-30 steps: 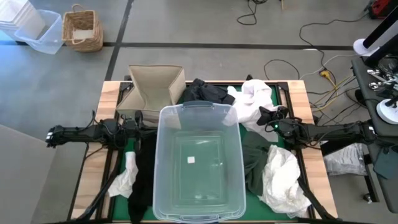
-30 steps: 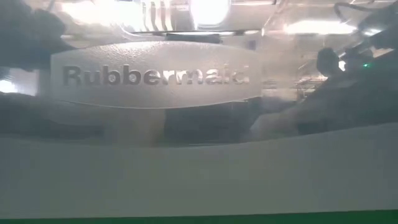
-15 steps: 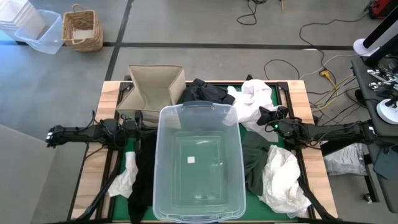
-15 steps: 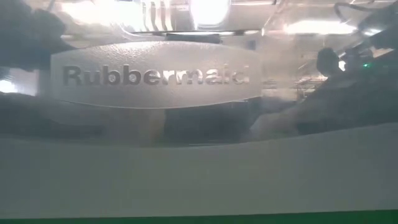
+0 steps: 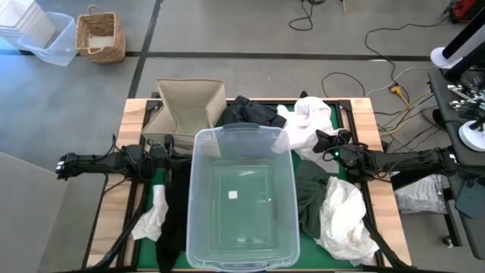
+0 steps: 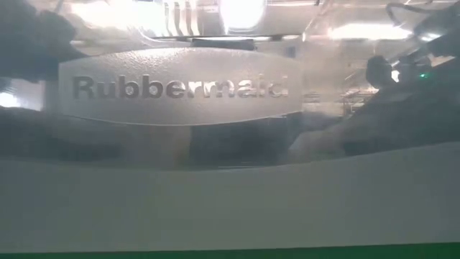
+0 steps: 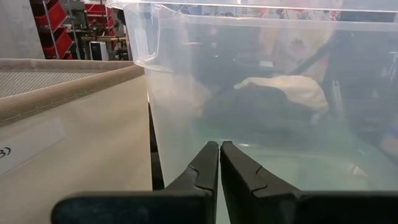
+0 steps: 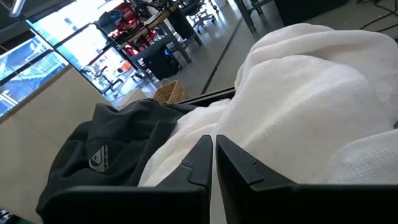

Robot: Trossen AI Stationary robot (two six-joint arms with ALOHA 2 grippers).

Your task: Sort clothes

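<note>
Clothes lie around a clear plastic tub (image 5: pixel 241 197). At the far edge are a black garment (image 5: pixel 250 112) and a white one (image 5: pixel 307 125). Right of the tub lie a dark green one (image 5: pixel 311 193) and a white one (image 5: pixel 341 216). Left of it lie a black one (image 5: pixel 173 220) and a white one (image 5: pixel 151 220). My left gripper (image 5: pixel 168 152) is shut, its tips (image 7: pixel 219 149) close to the tub's left wall (image 7: pixel 186 93), beside the beige fabric box (image 5: pixel 186 110). My right gripper (image 5: pixel 320 142) is shut, pointing at the far white garment (image 8: pixel 298 87). My right gripper (image 8: pixel 213 142) has its shut fingertips at the near right edge of the far white garment (image 8: pixel 193 155), coming level from the table's right. I cannot tell whether they touch the cloth. Nothing is pinched between them.
The tub fills the table's middle and blocks the low view (image 6: pixel 180 88). The beige box stands at the far left corner. A grey garment with a logo (image 8: pixel 99 158) lies left of the far white one. A wicker basket (image 5: pixel 100 36) and a plastic bin (image 5: pixel 45 38) stand on the floor.
</note>
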